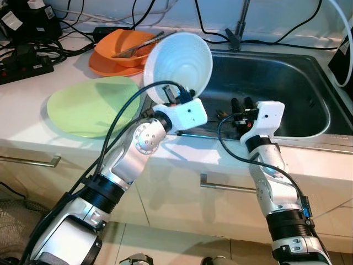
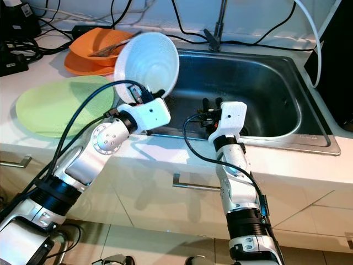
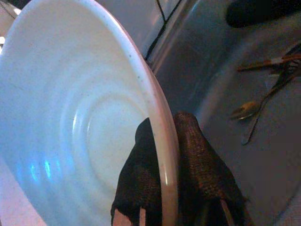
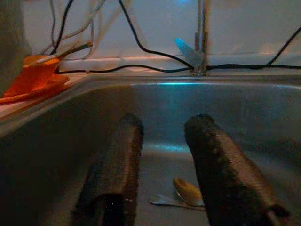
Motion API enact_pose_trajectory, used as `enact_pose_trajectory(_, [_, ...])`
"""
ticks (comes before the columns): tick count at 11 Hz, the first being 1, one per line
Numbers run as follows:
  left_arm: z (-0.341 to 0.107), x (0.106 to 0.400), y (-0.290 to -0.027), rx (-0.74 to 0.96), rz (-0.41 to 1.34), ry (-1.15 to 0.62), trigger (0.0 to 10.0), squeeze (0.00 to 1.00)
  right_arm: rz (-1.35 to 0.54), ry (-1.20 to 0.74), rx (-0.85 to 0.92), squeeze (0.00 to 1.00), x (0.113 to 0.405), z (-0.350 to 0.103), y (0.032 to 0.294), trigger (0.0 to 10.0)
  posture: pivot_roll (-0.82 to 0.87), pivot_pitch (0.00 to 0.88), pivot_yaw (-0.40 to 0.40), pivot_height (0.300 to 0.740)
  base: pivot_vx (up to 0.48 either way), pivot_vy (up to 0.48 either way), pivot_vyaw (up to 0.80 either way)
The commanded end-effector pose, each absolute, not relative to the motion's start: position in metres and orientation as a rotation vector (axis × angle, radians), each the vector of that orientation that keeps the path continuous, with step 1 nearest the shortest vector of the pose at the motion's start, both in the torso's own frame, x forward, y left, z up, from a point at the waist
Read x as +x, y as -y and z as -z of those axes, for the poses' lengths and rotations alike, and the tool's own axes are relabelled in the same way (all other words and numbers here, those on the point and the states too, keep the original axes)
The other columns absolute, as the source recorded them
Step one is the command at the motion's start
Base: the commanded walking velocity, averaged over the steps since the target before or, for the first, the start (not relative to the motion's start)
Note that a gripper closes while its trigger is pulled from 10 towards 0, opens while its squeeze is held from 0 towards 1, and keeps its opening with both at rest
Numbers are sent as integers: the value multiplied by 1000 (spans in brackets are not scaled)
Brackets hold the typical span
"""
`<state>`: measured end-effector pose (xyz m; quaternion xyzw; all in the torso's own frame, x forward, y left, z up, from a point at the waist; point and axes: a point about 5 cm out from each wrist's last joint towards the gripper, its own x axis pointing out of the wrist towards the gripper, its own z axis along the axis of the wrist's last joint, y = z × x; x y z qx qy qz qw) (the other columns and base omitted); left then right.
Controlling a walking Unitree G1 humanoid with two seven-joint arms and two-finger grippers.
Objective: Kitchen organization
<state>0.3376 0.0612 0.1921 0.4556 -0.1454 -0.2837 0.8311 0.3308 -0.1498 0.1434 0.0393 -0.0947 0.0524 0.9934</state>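
Note:
A white ribbed bowl (image 1: 179, 63) hangs tilted on its side above the left edge of the steel sink (image 1: 298, 83). My left gripper (image 1: 179, 98) is shut on its lower rim, one black finger (image 3: 200, 160) on each side of the wall. My right gripper (image 1: 242, 105) hovers just inside the sink's front edge, open, with nothing between its fingers (image 4: 211, 150). Below it on the sink floor lie a spoon (image 4: 186, 190) and other cutlery (image 3: 263, 89).
A green plate (image 1: 91, 105) lies on the counter to the left. Behind it an orange bowl (image 1: 124, 47) with utensils sits on an orange plate (image 1: 102, 67). Cables and a power strip (image 1: 25, 66) crowd the back left. The faucet (image 1: 240, 25) stands behind the sink.

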Motion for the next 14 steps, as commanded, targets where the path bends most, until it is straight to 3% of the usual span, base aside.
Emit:
enact_pose_trajectory(1, [-192,336,-59,978,621,319,10000,0,-69,169,103,1000,334,-143,159,10000,32,54,38,740,0,0,0])
enact_pose_trajectory(7, [-184,336,-57,1007,641,294,10000,0,-149,238,198,1000,347,-199,164,10000,20,58,47,740,0,0,0])
enact_pose_trajectory(8, [-183,335,-57,1013,646,289,10000,0,-263,250,224,0,345,-218,152,10000,17,52,47,740,0,0,0])
enact_pose_trajectory(10, [-177,334,-55,1021,665,277,10000,0,-386,282,204,0,341,-247,137,10000,11,40,48,740,0,0,0])
enact_pose_trajectory(14, [-176,333,-52,1024,679,282,10000,0,-500,232,211,0,335,-254,119,10000,13,37,48,740,0,0,0])
